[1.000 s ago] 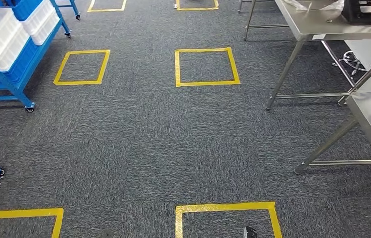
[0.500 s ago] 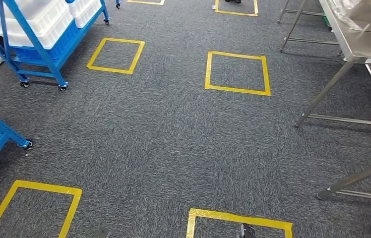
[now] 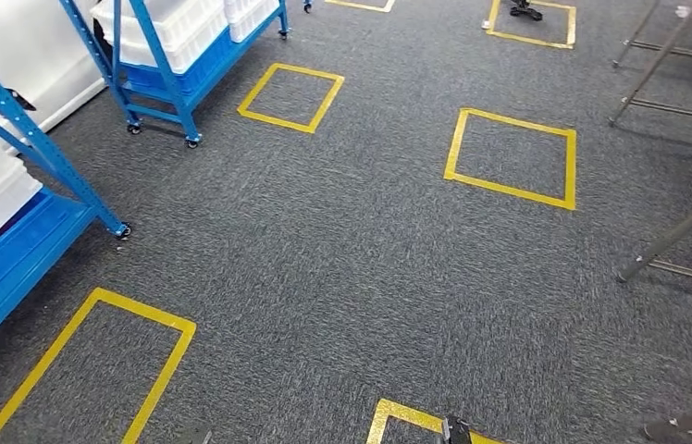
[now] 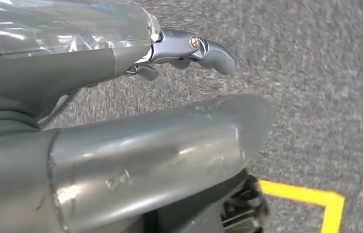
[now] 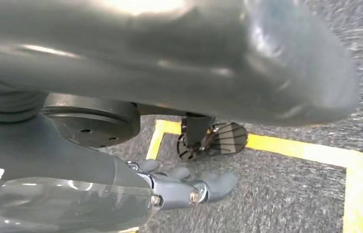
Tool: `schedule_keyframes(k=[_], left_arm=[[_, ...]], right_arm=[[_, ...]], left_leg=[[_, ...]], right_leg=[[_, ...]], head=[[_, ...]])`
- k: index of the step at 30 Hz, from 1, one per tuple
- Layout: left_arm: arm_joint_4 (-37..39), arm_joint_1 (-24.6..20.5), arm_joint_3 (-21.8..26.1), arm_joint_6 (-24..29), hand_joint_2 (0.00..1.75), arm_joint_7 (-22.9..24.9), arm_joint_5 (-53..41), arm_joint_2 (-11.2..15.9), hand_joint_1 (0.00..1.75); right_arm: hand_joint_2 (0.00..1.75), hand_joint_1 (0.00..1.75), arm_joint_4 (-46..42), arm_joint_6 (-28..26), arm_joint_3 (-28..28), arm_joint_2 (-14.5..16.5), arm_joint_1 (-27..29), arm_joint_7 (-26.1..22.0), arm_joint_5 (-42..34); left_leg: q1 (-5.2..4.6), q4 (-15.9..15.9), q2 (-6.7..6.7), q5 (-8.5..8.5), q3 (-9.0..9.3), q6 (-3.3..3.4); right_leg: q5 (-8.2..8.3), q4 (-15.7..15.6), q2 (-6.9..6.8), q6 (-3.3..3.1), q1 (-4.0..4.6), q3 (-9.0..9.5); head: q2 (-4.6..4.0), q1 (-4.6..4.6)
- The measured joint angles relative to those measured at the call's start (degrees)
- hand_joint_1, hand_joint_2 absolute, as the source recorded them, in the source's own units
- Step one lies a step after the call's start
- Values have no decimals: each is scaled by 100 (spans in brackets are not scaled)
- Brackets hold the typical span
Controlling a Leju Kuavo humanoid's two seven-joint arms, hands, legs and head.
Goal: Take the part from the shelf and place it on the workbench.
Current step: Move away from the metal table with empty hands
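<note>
Over the last second the whole head view has swung leftward: the blue wheeled shelving racks (image 3: pixel 153 55) with white bins (image 3: pixel 171 20) have moved in along the left edge while the steel table legs (image 3: pixel 671 236) slid to the right edge, so I judge the robot is turning toward the shelf, fetching not yet begun. The left hand (image 4: pixel 179 48) and right hand (image 5: pixel 184 187) hang over the floor, fingers loosely apart and holding nothing; the part itself cannot be made out. Below is grey carpet (image 3: pixel 352 277) marked with yellow tape squares (image 3: pixel 512 157).

Legible text: none, no labels, brands or numbers readable on blue shelf (image 3: pixel 153 69), white bins (image 3: pixel 171 18), carpet floor (image 3: pixel 342 277)
</note>
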Motion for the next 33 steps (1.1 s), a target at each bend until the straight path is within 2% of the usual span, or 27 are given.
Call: schedule_keyframes(k=[1, 3, 5, 6, 8, 10, 11, 12, 13, 14, 15, 16, 17, 19, 20, 21, 22, 23, 24, 26, 27, 28, 29, 30, 31, 32, 33], left_arm=[[-2, 49, 72, 16, 0, -122, 127, 11, 0], [-8, 185, 277, 37, 0, -394, 351, 36, 0], [-18, 304, 444, 34, 0, -534, 413, 54, 0], [-25, 350, 503, 34, 0, -554, 418, 64, 0], [-33, 413, 599, 40, 0, -555, 422, 86, 0], [-37, 428, 680, 48, 0, -539, 419, 98, 0], [-38, 417, 710, 50, 0, -529, 416, 99, 0], [-39, 405, 731, 51, 0, -522, 413, 99, 0], [-39, 395, 747, 52, 0, -517, 411, 99, 0], [-39, 389, 760, 52, 0, -514, 409, 99, 0], [-39, 394, 769, 52, 0, -511, 408, 99, 0], [-39, 402, 782, 52, 0, -508, 407, 99, 0], [-39, 409, 794, 52, 0, -505, 407, 99, 0], [-39, 411, 814, 52, 0, -503, 407, 94, 0], [-39, 405, 819, 52, 0, -503, 407, 91, 0], [-39, 400, 823, 52, 0, -503, 407, 88, 0], [-39, 400, 828, 52, 0, -503, 407, 86, 0], [-39, 407, 835, 51, 0, -503, 407, 87, 0], [-39, 416, 845, 51, 0, -503, 404, 88, 0], [-39, 426, 864, 49, 0, -503, 391, 90, 0], [-39, 419, 869, 47, 0, -504, 377, 88, 0], [-39, 409, 873, 43, 0, -505, 366, 85, 0], [-39, 401, 876, 40, 0, -506, 356, 81, 0], [-39, 400, 881, 37, 0, -506, 348, 79, 0], [-39, 404, 888, 37, 0, -507, 347, 79, 0], [-39, 410, 897, 37, 0, -507, 344, 81, 0], [-41, 413, 905, 37, 0, -506, 341, 84, 0]], right_arm=[[0, 0, 21, -13, 7, -85, 83, 29, 30], [0, 0, 86, 32, 16, -329, 331, 3, 91], [0, 0, 149, 101, 19, -554, 596, -73, 122], [0, 0, 172, 102, 20, -640, 701, -81, 134], [0, 0, 201, 70, 26, -748, 800, -64, 157], [0, 0, 222, 49, 33, -800, 811, -27, 186], [0, 0, 238, 48, 34, -813, 814, -6, 202], [0, 0, 253, 48, 34, -823, 821, 9, 215], [0, 0, 272, 49, 35, -826, 830, 21, 223], [0, 0, 289, 50, 35, -830, 840, 26, 229], [0, 0, 303, 50, 36, -832, 850, 29, 231], [0, 0, 315, 49, 35, -838, 861, 30, 231], [0, 0, 322, 48, 35, -848, 869, 31, 231], [0, 0, 329, 44, 34, -876, 882, 31, 231], [0, 0, 333, 43, 34, -888, 885, 31, 231], [0, 0, 337, 42, 34, -898, 885, 31, 231], [0, 0, 340, 42, 35, -905, 879, 31, 231], [0, 0, 343, 44, 35, -908, 870, 31, 231], [0, 0, 344, 45, 35, -911, 863, 31, 231], [0, 0, 347, 47, 34, -914, 871, 27, 234], [0, 0, 348, 47, 33, -915, 886, 24, 238], [0, 0, 349, 47, 32, -917, 901, 21, 244], [0, 0, 350, 46, 32, -917, 912, 20, 251], [0, 0, 351, 46, 32, -918, 916, 19, 257], [0, 0, 351, 46, 32, -918, 915, 19, 266], [0, 0, 351, 46, 32, -918, 911, 18, 275], [0, 0, 353, 46, 32, -918, 907, 18, 284]], left_leg=[[27, -128, 32, 109, 78, -38], [47, -846, 206, 433, 491, -77], [26, -1357, 346, 594, 786, -16], [2, -1408, 356, 590, 808, 39], [-16, -1404, 262, 598, 789, 146], [-1, -1442, 188, 625, 796, 235], [11, -1459, 139, 642, 802, 275], [8, -1464, 87, 652, 794, 301], [1, -1463, 23, 661, 781, 319], [-8, -1463, -53, 666, 773, 329], [-16, -1461, -131, 670, 772, 332], [-23, -1459, -219, 674, 776, 331], [-27, -1456, -303, 676, 784, 327], [-35, -1446, -456, 684, 789, 305], [-37, -1439, -524, 691, 778, 280], [-37, -1435, -582, 699, 760, 248], [-32, -1438, -641, 711, 742, 208], [-29, -1449, -704, 727, 721, 165], [-26, -1431, -673, 721, 703, 137], [-41, -1174, -381, 531, 572, 90], [-39, -874, -187, 336, 439, 76], [-37, -504, -63, 120, 270, 53], [-28, -135, -18, -56, 108, 31], [-23, 107, 0, -137, 14, 13], [-20, 150, 16, -112, 21, 1], [-21, -37, 44, 11, 149, -3], [-24, -407, 120, 188, 376, 3]], right_leg=[[-33, 26, -81, 28, -16, 8], [-127, 101, -236, 113, -53, 43], [-222, 184, -366, 206, -59, 75], [-246, 207, -410, 244, -55, 82], [-266, 212, -457, 302, -63, 90], [-400, 354, -278, 356, -100, 45], [-566, 601, -124, 376, -116, -60], [-765, 954, 36, 386, -129, -214], [-961, 1379, 128, 389, -131, -416], [-1095, 1756, 175, 389, -132, -602], [-1111, 1952, 190, 382, -131, -708], [-1004, 1920, 203, 366, -131, -708], [-797, 1644, 237, 342, -130, -591], [-369, 800, 479, 283, -130, -216], [-256, 493, 592, 265, -128, -84], [-214, 324, 668, 254, -121, -16], [-225, 281, 669, 246, -109, -4], [-205, 264, 593, 227, -107, 0], [-187, 237, 515, 196, -112, 11], [-147, 167, 344, 116, -127, 38], [-138, 148, 253, 87, -122, 42], [-139, 145, 170, 67, -109, 38], [-142, 150, 79, 58, -96, 30], [-147, 158, -7, 56, -88, 22], [-153, 166, -87, 59, -83, 15], [-162, 177, -164, 67, -81, 14], [-176, 191, -237, 81, -79, 18]], head=[[0, -1], [0, -11], [0, -7], [0, 3], [0, 20], [0, 35], [0, 45], [0, 55], [0, 58], [0, 60], [0, 60], [0, 59], [0, 60], [0, 59], [0, 60], [0, 59], [0, 59], [0, 60], [0, 60], [0, 29], [0, 9], [0, -10], [0, -16], [0, -16], [0, -17], [0, -18], [0, -19]])
